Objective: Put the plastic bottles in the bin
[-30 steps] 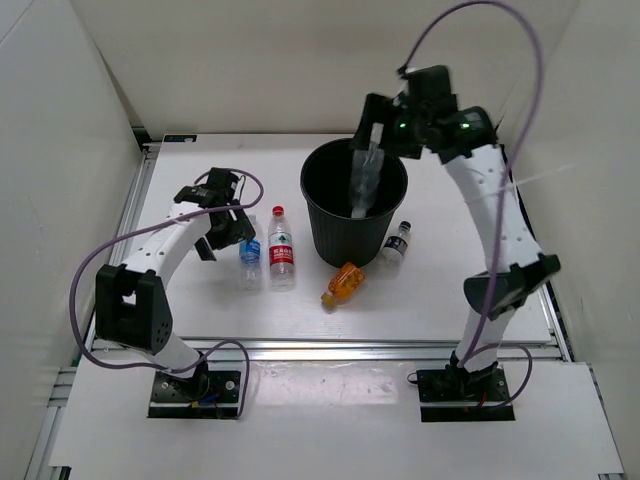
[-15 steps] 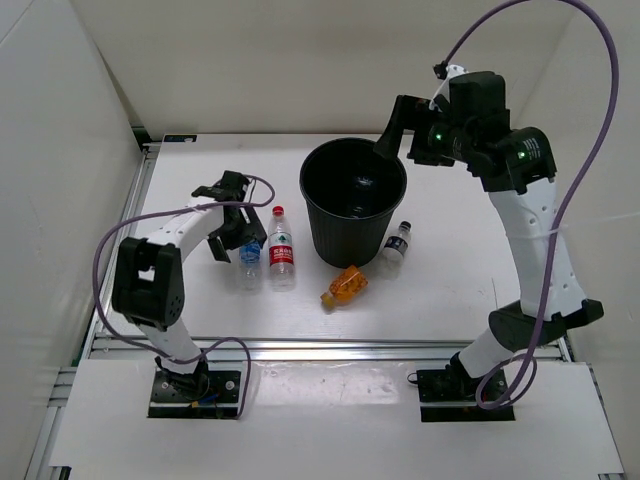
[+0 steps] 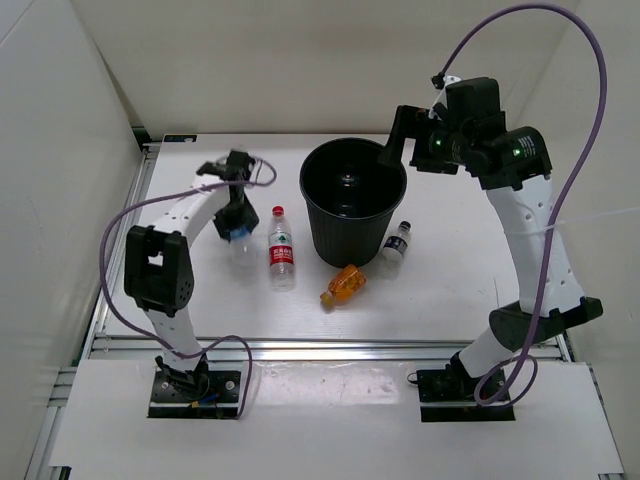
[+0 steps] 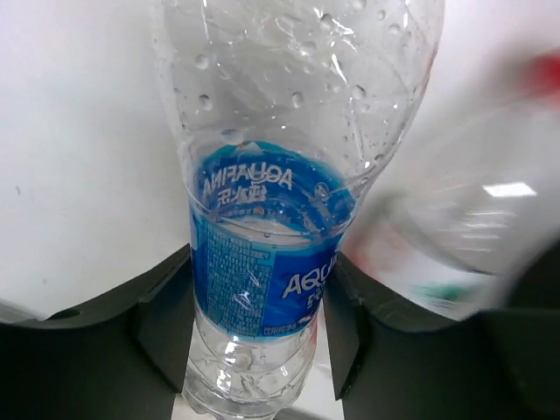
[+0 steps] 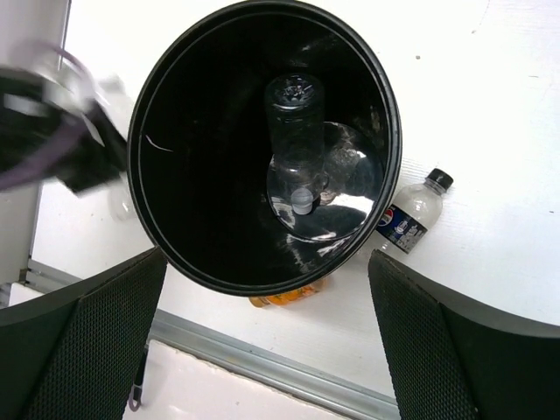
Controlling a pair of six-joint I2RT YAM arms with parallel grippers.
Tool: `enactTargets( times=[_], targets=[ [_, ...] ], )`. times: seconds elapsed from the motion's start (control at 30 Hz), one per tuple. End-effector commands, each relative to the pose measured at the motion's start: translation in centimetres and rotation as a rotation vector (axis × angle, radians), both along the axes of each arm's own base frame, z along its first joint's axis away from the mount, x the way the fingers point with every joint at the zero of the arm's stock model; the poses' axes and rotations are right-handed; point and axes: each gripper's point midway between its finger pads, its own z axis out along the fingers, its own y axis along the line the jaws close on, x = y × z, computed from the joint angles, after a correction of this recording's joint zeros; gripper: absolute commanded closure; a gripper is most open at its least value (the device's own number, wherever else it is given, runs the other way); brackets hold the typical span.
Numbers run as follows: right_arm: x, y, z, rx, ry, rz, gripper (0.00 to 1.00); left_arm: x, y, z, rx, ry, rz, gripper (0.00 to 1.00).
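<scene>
My left gripper (image 3: 238,222) is shut on the clear bottle with the blue label (image 4: 262,262), one jaw pressed against each side of the label. The red-labelled bottle (image 3: 282,250) lies just right of it, blurred in the left wrist view (image 4: 442,236). The black bin (image 3: 318,215) stands mid-table, and the plain clear bottle (image 5: 295,131) lies inside it. My right gripper (image 3: 395,140) hangs open and empty above the bin's far right rim. The orange-filled bottle (image 3: 345,283) and the small dark-labelled bottle (image 3: 398,243) lie by the bin's near side.
White walls close in the table on the left, back and right. A metal rail (image 3: 330,348) runs along the near edge. Purple cables (image 3: 590,120) loop from both arms.
The left gripper came down over the blue-labelled bottle and closed on it. The plain clear bottle dropped from the right gripper into the bin, and the right arm rose and swung right.
</scene>
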Motion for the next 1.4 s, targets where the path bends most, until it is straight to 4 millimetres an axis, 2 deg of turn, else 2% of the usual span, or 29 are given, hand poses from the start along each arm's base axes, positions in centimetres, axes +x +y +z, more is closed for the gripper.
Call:
enactTargets(
  times=[0.0, 0.03, 0.1, 0.13, 0.2, 0.27, 0.3, 0.37, 0.4, 0.43, 0.47, 0.53, 0.6, 0.63, 0.67, 0.73, 0.8, 0.83, 0.87, 0.9, 0.93, 0.97, 1.0, 1.03, 1.07, 1.1, 1.13, 1.2, 1.37],
  targets=[
    [0.0, -0.4, 0.3, 0.011, -0.007, 0.003, 0.0, 4.2, -0.2, 13.6, -0.034, -0.369, 0.095, 0.64],
    [0.2, -0.2, -0.3, 0.012, 0.004, 0.01, 0.0, 6.0, -1.6, 18.3, -0.102, -0.506, 0.082, 0.64],
    [0.5, -0.5, -0.6, 0.03, 0.017, 0.002, 0.0, 6.8, -4.1, 23.7, -0.171, -0.674, 0.007, 0.62],
    [0.5, -0.4, -0.9, 0.035, 0.032, -0.005, 0.0, 8.1, -5.6, 27.4, -0.228, -0.807, -0.023, 0.6],
    [1.0, -0.9, -0.7, 0.052, 0.03, -0.023, 0.0, 8.5, -7.6, 30.6, -0.288, -0.903, -0.078, 0.56],
    [1.1, -1.1, -0.7, 0.057, 0.032, -0.027, 0.0, 9.0, -10.7, 31.4, -0.337, -0.914, -0.167, 0.56],
    [1.3, -1.6, -1.1, 0.054, 0.042, -0.042, 0.0, 9.0, -12.0, 33.5, -0.366, -0.959, -0.187, 0.56],
    [1.9, -2.4, -1.2, 0.074, 0.05, -0.064, 0.0, 9.2, -16.6, 32.1, -0.384, -0.924, -0.304, 0.55],
    [2.2, -2.7, -1.3, 0.079, 0.051, -0.071, 0.0, 9.1, -17.9, 33.6, -0.41, -0.956, -0.325, 0.53],
    [2.3, -3.1, -1.3, 0.08, 0.051, -0.083, 0.0, 9.0, -19.5, 33.6, -0.418, -0.959, -0.371, 0.53],
    [2.6, -3.8, -0.6, 0.093, 0.036, -0.095, 0.0, 8.7, -22.4, 32.5, -0.45, -0.934, -0.438, 0.49],
    [3.2, -4.8, -0.6, 0.099, 0.036, -0.121, 0.0, 8.1, -25.9, 31.7, -0.491, -0.92, -0.538, 0.43],
    [3.2, -4.9, -0.1, 0.115, 0.028, -0.128, 0.0, 7.3, -26.9, 31.3, -0.491, -0.903, -0.57, 0.29],
    [3.5, -5.8, -0.1, 0.116, 0.027, -0.153, 0.0, 7.2, -26.6, 30.8, -0.456, -0.894, -0.552, 0.09],
    [3.5, -5.8, -0.1, 0.122, 0.03, -0.158, 0.0, 6.7, -25.4, 32.2, -0.433, -0.927, -0.54, 0.0],
    [3.6, -6.9, -1.3, 0.139, 0.075, -0.203, 0.0, 6.3, -23.7, 32.7, -0.383, -0.946, -0.51, 0.0],
    [3.3, -7.4, -1.8, 0.172, 0.094, -0.227, 0.0, 5.2, -20.9, 36.5, -0.326, -1.046, -0.485, 0.0],
    [2.9, -8.3, -3.9, 0.2, 0.163, -0.277, 0.0, 4.9, -19.7, 37.2, -0.288, -1.067, -0.48, 0.0],
    [3.1, -8.6, -4.8, 0.224, 0.188, -0.293, 0.0, 3.6, -17.8, 39.8, -0.283, -1.129, -0.437, 0.0],
    [2.9, -9.1, -6.0, 0.257, 0.232, -0.312, 0.0, 3.2, -15.6, 40.5, -0.226, -1.155, -0.366, 0.0],
    [2.5, -9.4, -9.0, 0.264, 0.327, -0.344, 0.0, 3.2, -14.6, 39.9, -0.194, -1.158, -0.334, 0.0],
    [2.5, -9.7, -10.4, 0.291, 0.372, -0.378, 0.0, 1.8, -12.0, 41.6, -0.182, -1.203, -0.282, 0.0],
    [2.2, -10.2, -11.8, 0.311, 0.423, -0.404, 0.0, 1.6, -10.5, 41.3, -0.158, -1.208, -0.236, 0.0],
    [2.2, -9.8, -13.4, 0.327, 0.48, -0.402, 0.0, 1.8, -9.8, 38.9, -0.121, -1.157, -0.238, 0.0],
    [1.5, -9.9, -16.3, 0.33, 0.564, -0.414, 0.0, 1.6, -8.9, 38.3, -0.113, -1.146, -0.222, 0.0],
    [1.9, -9.7, -17.4, 0.343, 0.578, -0.413, 0.0, 1.0, -7.3, 38.2, -0.106, -1.152, -0.181, 0.0],
    [2.0, -9.5, -19.3, 0.342, 0.632, -0.415, 0.0, 0.9, -6.8, 35.7, -0.077, -1.093, -0.185, 0.0],
    [2.1, -8.2, -21.7, 0.35, 0.699, -0.377, 0.0, -0.2, -4.9, 33.8, -0.061, -1.037, -0.146, 0.0],
    [2.9, -6.5, -28.5, 0.285, 0.867, -0.358, 0.0, -2.2, -3.0, 26.0, -0.024, -0.796, -0.152, 0.0]
  ],
)
